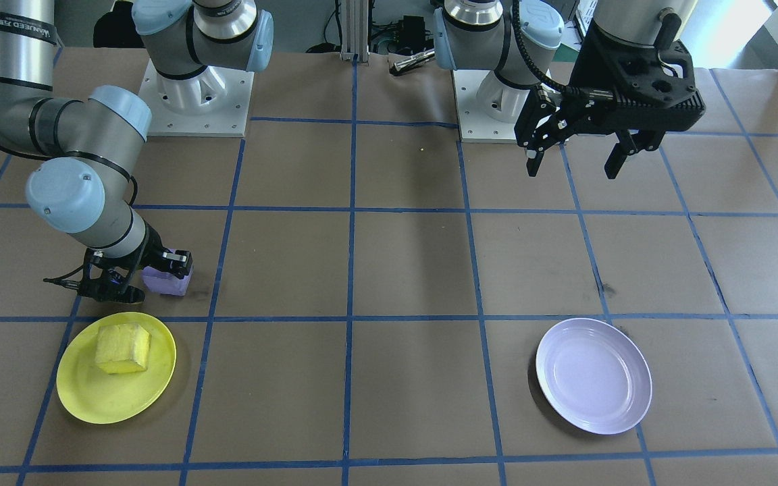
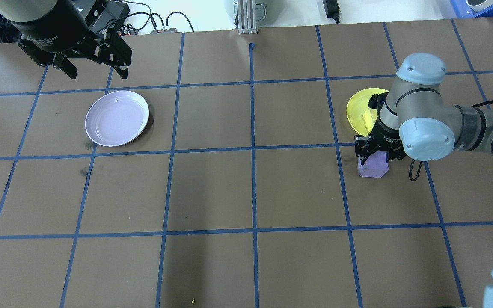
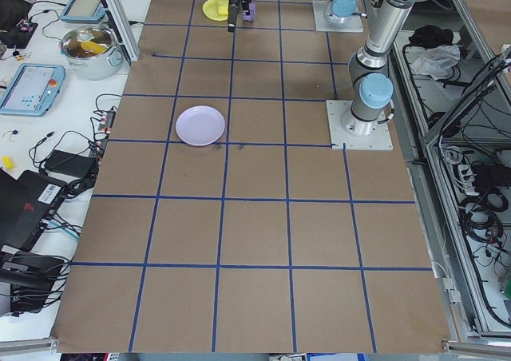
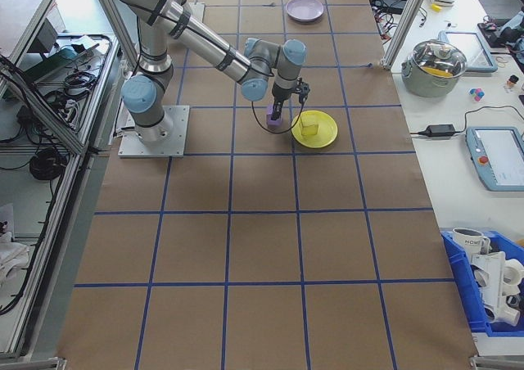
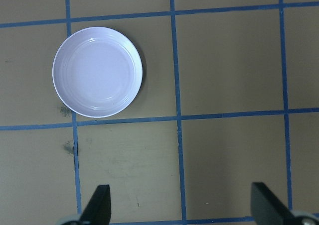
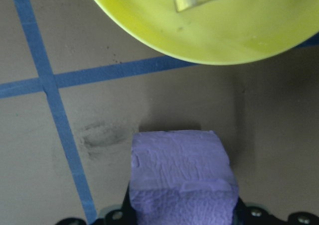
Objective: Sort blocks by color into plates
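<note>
Left gripper hangs with its jaws spread wide and nothing between them, above the table just beyond the lavender plate, which lies bare on the brown paper at the left of the overhead view. Across several taped squares, well apart from it, the right gripper is down at table height with its fingers closed around the purple block; the wrist view shows the cube wedged between them, though whether it rests on the paper or is just off it cannot be told. Just beyond it sits the yellow plate, with the yellow block already lying inside. By the look of things, half the sorting is done: yellow is home, while the purple cube remains beside the wrong plate and has the width of the table to cross before it reaches the lavender one.
</note>
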`<action>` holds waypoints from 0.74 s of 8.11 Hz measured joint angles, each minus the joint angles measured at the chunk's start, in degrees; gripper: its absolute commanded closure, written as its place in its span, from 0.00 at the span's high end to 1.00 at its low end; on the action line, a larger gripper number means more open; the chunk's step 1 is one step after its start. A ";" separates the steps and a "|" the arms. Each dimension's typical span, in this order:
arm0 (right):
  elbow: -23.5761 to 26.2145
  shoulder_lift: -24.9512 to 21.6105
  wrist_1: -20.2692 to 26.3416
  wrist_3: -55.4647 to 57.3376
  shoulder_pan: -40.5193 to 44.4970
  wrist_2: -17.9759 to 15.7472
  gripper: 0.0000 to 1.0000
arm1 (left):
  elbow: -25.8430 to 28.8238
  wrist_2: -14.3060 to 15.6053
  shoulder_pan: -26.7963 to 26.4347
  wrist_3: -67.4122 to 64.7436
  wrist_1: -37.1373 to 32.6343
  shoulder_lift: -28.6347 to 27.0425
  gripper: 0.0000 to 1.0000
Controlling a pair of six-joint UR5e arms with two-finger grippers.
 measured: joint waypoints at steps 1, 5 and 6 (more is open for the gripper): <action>-1.16 0.01 0.21 1.30 1.78 0.47 0.45 | 0.01 -0.06 0.00 -0.03 0.00 -0.13 1.00; -3.91 0.22 -0.25 8.93 18.41 5.02 0.46 | 0.06 -0.10 0.01 -0.05 0.08 -0.52 1.00; -4.95 0.30 -0.40 11.92 22.92 5.73 0.46 | 0.11 -0.12 0.01 -0.05 0.09 -0.58 1.00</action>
